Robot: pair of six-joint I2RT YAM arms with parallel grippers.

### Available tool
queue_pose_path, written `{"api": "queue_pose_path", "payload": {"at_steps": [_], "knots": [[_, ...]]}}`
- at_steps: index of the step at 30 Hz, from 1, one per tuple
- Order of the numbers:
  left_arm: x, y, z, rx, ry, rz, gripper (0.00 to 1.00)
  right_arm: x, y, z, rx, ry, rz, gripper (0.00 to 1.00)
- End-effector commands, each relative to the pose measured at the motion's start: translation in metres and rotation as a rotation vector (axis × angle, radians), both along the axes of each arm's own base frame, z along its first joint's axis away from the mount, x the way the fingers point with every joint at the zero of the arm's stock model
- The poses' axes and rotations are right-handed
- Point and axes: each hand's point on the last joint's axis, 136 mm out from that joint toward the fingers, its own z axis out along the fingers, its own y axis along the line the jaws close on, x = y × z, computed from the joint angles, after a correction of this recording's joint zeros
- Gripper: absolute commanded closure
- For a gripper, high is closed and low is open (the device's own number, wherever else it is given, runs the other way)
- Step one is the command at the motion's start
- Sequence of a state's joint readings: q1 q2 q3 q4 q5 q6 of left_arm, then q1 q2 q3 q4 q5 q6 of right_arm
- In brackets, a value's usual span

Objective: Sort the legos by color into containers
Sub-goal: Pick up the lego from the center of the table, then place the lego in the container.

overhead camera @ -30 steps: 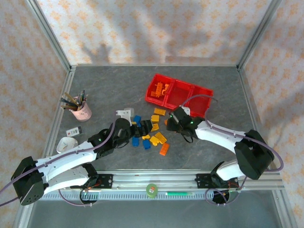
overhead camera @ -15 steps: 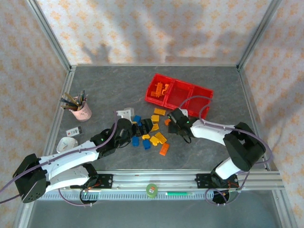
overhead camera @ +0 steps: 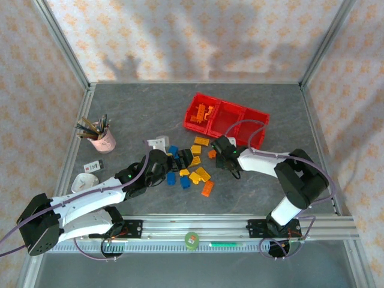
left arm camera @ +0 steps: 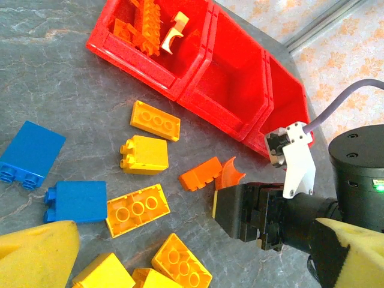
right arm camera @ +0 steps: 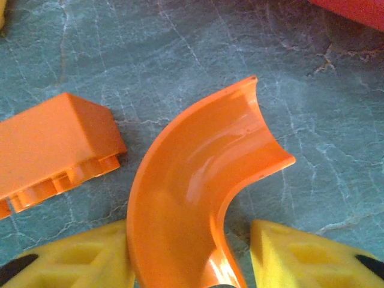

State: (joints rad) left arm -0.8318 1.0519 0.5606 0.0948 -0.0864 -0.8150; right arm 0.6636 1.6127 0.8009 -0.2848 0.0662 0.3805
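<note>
Right gripper (right arm camera: 189, 258) straddling curved orange lego (right arm camera: 192, 174) (orange brick (right arm camera: 54, 150) beside it), grip unclear, left gripper (left arm camera: 192, 240) spread wide

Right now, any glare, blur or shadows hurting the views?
Right wrist: soft glare streaks on the curved orange lego, focus sharp. Left wrist: near yellow fingers slightly soft, legos crisp. Top external: soft shadows on back wall, table evenly lit.

Blue, yellow, orange legos (left arm camera: 144, 154) scattered beside three joined red containers (left arm camera: 237, 81); one end bin (left arm camera: 114, 42) holds orange pieces (left arm camera: 147, 21).
</note>
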Motion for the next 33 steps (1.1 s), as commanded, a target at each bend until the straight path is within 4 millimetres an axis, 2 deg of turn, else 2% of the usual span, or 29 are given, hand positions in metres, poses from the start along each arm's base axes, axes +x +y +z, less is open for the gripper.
{"api": "queue_pose_path", "payload": {"at_steps": [1, 6, 11, 17, 20, 26, 30, 33], "knots": [[0.002, -0.002, 0.004, -0.012, -0.016, 0.015, 0.01, 0.01, 0.012, 0.002, 0.034, -0.018, 0.024, 0.54], [0.002, -0.001, 0.005, -0.011, -0.02, 0.016, 0.01, 0.008, 0.011, 0.01, 0.04, -0.025, 0.027, 0.61], [0.002, -0.001, 0.008, -0.016, -0.026, 0.013, 0.01, 0.005, 0.008, 0.03, 0.06, -0.049, 0.023, 0.64], [0.003, 0.006, 0.018, 0.003, -0.055, 0.032, 0.01, 0.003, 0.012, 0.072, 0.124, -0.101, 0.033, 0.65], [0.006, 0.012, 0.027, 0.027, -0.079, 0.052, 0.01, 0.011, 0.021, 0.098, 0.162, -0.14, 0.052, 0.65], [0.019, 0.026, 0.04, 0.061, -0.104, 0.088, 0.01, 0.054, 0.052, 0.131, 0.178, -0.209, 0.072, 0.65], [0.029, 0.035, 0.044, 0.06, -0.106, 0.102, 0.01, 0.094, 0.078, 0.141, 0.174, -0.25, 0.086, 0.65], [0.035, 0.045, 0.045, 0.061, -0.106, 0.126, 0.01, 0.126, 0.092, 0.136, 0.157, -0.259, 0.084, 0.65]]}}
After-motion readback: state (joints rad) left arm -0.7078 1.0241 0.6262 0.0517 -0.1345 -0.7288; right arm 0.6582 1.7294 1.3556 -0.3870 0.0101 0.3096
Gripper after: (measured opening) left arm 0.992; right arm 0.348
